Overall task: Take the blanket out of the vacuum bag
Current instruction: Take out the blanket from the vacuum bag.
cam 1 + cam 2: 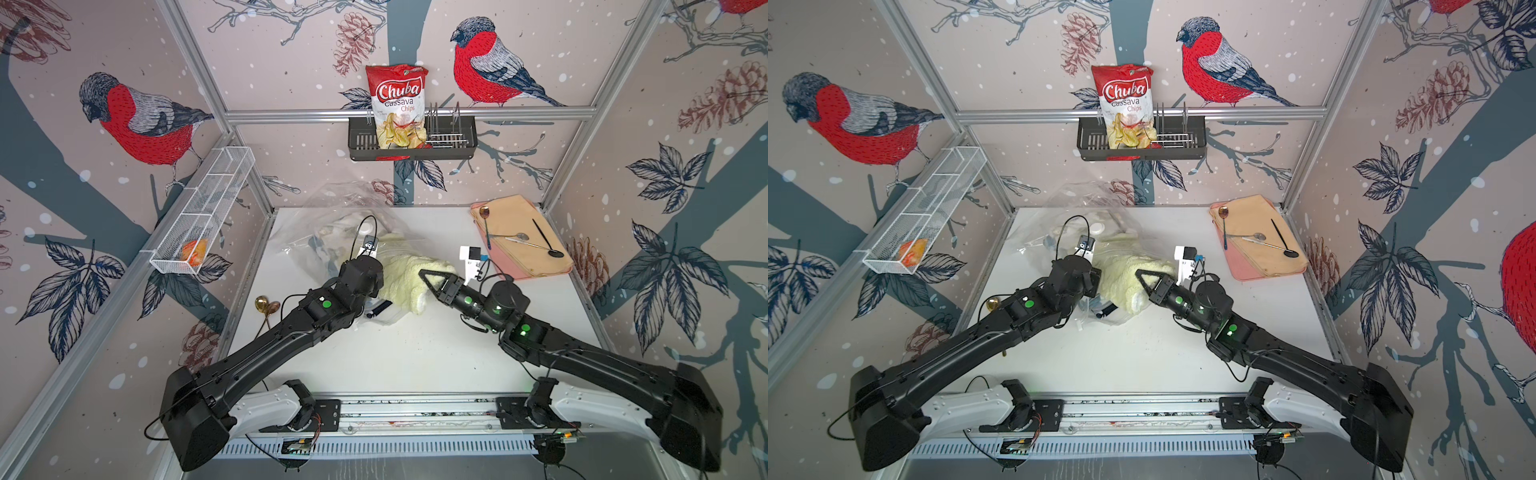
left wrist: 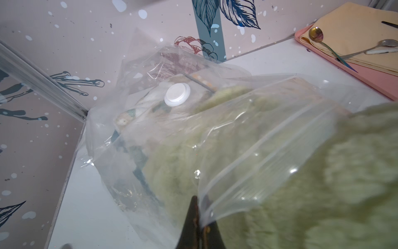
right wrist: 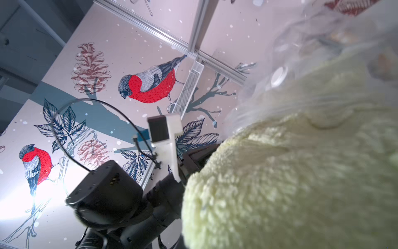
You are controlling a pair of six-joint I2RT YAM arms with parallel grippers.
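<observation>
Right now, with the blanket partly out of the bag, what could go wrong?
1. The left end effector pinches only one corner of the vacuum bag's mouth, so the bag may drag along with the blanket.
2. Patterned cloth inside, by the valve cap, could come out too.
3. The right end effector, shut on the blanket, may slip.

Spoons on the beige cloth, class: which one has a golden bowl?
The leftmost spoon on the cloth: golden bowl, bluish handle. The silver spoon and the black spoon have no gold.
</observation>
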